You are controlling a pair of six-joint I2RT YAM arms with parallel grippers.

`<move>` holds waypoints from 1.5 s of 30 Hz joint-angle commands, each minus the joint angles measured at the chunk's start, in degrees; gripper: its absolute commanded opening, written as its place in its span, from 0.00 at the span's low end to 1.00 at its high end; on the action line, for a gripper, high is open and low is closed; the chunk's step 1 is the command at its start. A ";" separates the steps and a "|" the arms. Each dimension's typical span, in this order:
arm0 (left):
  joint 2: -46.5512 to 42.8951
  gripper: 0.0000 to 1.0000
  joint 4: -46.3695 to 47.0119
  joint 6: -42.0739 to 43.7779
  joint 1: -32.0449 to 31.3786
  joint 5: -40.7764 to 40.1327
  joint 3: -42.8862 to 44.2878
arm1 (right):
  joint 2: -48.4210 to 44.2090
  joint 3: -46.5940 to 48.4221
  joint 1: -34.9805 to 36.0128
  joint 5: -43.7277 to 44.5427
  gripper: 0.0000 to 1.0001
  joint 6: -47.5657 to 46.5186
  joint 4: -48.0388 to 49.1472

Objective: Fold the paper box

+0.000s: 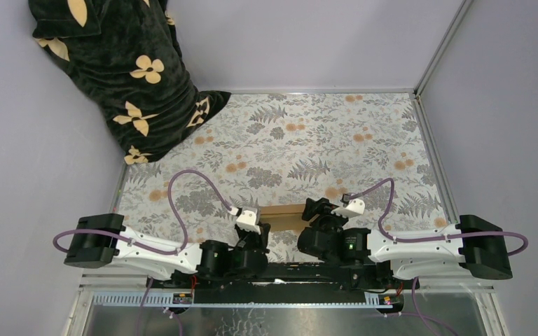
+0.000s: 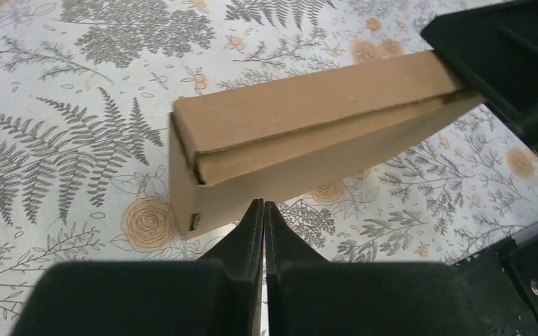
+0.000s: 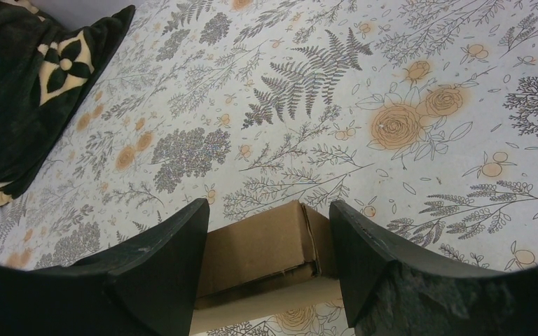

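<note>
Box (image 2: 301,133): brown corrugated cardboard, unmarked. Folded up into a long, shallow rectangle. The lid flap is tucked down along one long side, with a dark seam running the length of that side. There is a slight gap at the corner of the end nearest the left wrist camera.
Box, place: at the near edge of the surface (image 1: 308,140), just ahead of the arm bases and between the two hands. Whether it lies flat or one end is raised, I cannot tell.
Right hand (image 3: 267,208): fingers (image 3: 182,245) set wide, one on each side of the box's end. The box fills the whole gap between them, so the hand is pinching the box across its width.
Left hand (image 2: 263,206): fingers pressed together with nothing between them. The tips sit low against the box's long side wall. Whether they actually touch it, I cannot tell.
Surface: pale cloth printed with grey ferns and orange flowers.
Blanket (image 1: 133,77): dark with cream flower shapes, heaped in the far left corner, well apart from the box.
Cables (image 1: 189,182): purple, one looping up from each wrist.
</note>
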 commanded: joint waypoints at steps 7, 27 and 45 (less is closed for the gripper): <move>-5.29 0.05 -11.55 -5.39 -7.79 -11.99 7.93 | 3.38 -3.33 2.34 -10.53 0.68 2.24 -9.68; -5.60 0.04 14.62 18.30 4.83 -7.41 2.17 | 5.49 -2.93 3.07 -10.70 0.68 2.52 -8.79; 13.33 0.04 -9.92 -20.84 -2.02 -8.52 5.04 | 4.94 -3.50 4.01 -10.47 0.69 3.84 -9.38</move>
